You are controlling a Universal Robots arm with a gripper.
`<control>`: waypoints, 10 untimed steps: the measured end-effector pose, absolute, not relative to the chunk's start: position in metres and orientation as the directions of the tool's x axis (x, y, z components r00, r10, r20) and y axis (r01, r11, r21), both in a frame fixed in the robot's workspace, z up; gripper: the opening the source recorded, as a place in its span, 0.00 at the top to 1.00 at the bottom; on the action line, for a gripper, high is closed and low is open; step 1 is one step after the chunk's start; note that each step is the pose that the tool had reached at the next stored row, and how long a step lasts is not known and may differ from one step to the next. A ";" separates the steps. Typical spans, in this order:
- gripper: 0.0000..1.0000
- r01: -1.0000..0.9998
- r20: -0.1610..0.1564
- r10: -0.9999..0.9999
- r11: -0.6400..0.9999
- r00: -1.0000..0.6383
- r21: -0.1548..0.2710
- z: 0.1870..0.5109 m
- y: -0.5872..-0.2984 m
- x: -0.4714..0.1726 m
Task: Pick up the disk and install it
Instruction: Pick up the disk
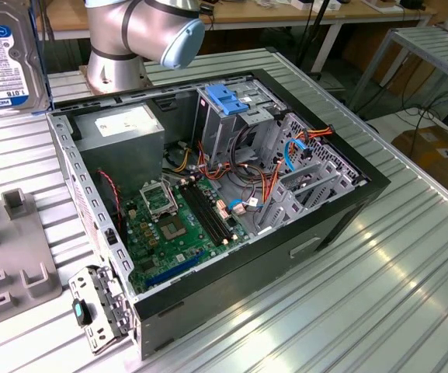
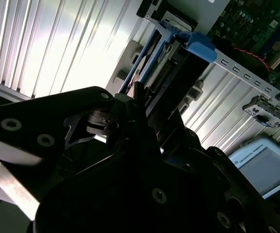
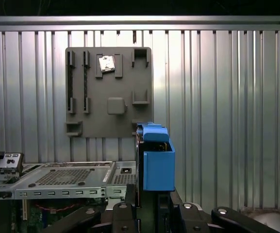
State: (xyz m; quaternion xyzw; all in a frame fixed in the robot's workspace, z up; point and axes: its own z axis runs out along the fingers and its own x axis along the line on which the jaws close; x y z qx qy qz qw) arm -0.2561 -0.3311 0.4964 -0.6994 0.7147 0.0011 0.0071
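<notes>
Gripper [image 3: 148, 208] is pinching the disk [image 1: 2, 58] edge-on by its blue frame, held up off to the exterior view's left of the open computer case [image 1: 317, 225]. Nearly all the label is in shot there. In the second wrist view the gripper's mostly dark shadow.

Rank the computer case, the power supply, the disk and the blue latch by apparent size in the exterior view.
1. computer case, clearly largest.
2-3. power supply and disk look about alike; the disk is cut off by the picture's edge and seems nearer the camera, so no ranking.
4. blue latch, smallest.
</notes>
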 end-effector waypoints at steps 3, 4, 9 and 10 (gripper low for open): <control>0.65 -1.000 -0.012 -1.000 0.022 -0.022 -0.008 0.496 -0.331 -0.252; 0.65 -1.000 -0.012 -1.000 0.022 -0.022 -0.008 0.496 -0.331 -0.251; 0.65 -1.000 -0.012 -1.000 0.022 -0.022 -0.008 0.496 -0.331 -0.243; 0.65 -1.000 -0.012 -1.000 0.022 -0.022 -0.008 0.496 -0.331 -0.242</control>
